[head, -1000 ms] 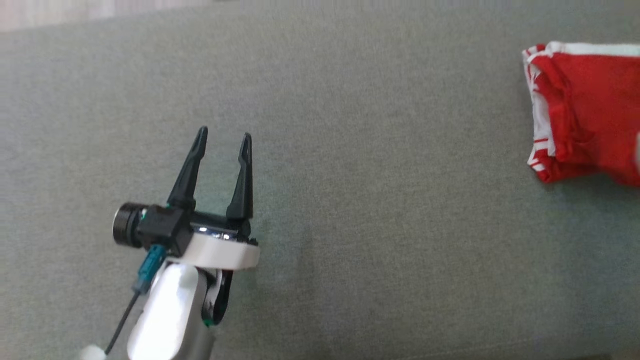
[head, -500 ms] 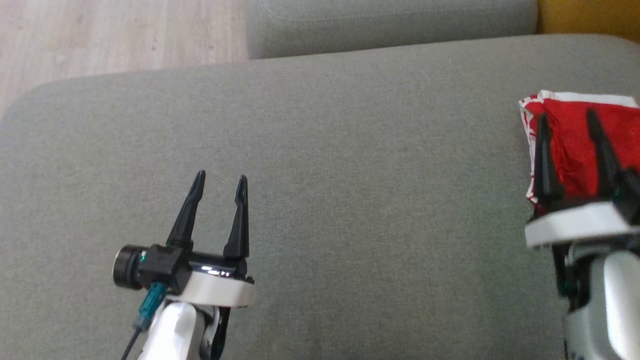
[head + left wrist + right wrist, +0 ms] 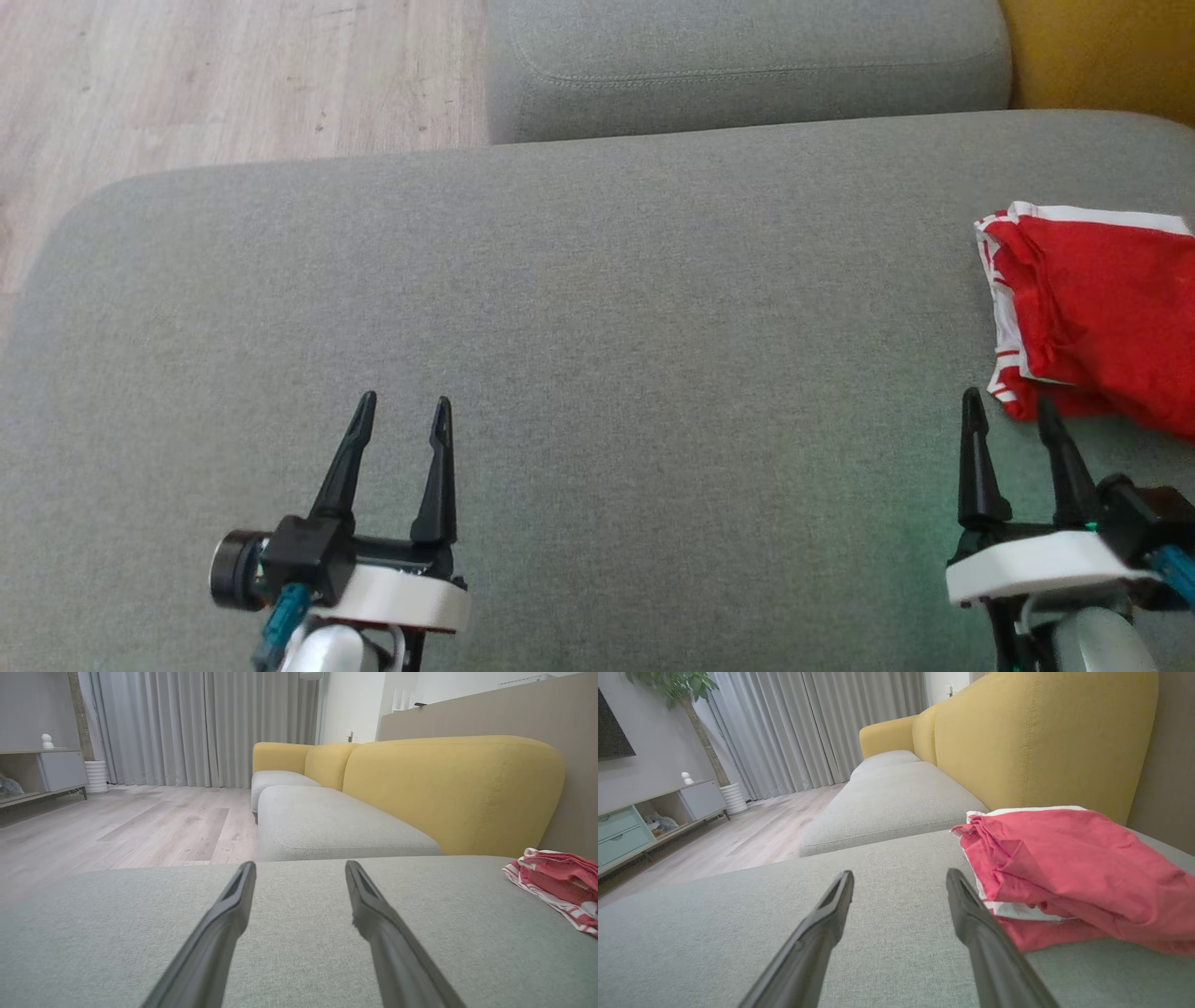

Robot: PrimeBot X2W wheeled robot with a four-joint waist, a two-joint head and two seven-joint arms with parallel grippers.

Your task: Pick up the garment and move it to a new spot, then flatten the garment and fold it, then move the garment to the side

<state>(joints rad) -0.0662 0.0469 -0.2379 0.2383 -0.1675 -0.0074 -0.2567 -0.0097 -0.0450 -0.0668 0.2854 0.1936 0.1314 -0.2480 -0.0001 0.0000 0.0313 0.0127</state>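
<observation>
On the grey seat cushion, at its far right side, lies the garment. It is a red cloth with a white band and thin red-and-white stripes along the edge, folded into a soft, wrinkled packet. Several layers show at its left side. The cushion is a woven fabric with a fine grain, flat on top and rounded at the corners.

I see my right gripper just beside the near left corner of the garment. It is released, with its two dark, tapered fingers spread apart. One fingertip comes very close to the red edge, and I cannot tell if it touches the cloth. My left gripper is well apart from the garment, over the left part of the cushion. It is also released, and I can see the grey fabric between its fingers. Between the two grippers lies plain cushion fabric.

Beyond this cushion there is a second grey cushion with a stitched seam near its edge. Behind the garment rises the yellow backrest, smooth and rounded, with a line of stitching. To the left is a pale wooden plank floor. Farther away hang grey pleated curtains, and near them stand a ribbed white pot and a low cabinet.
</observation>
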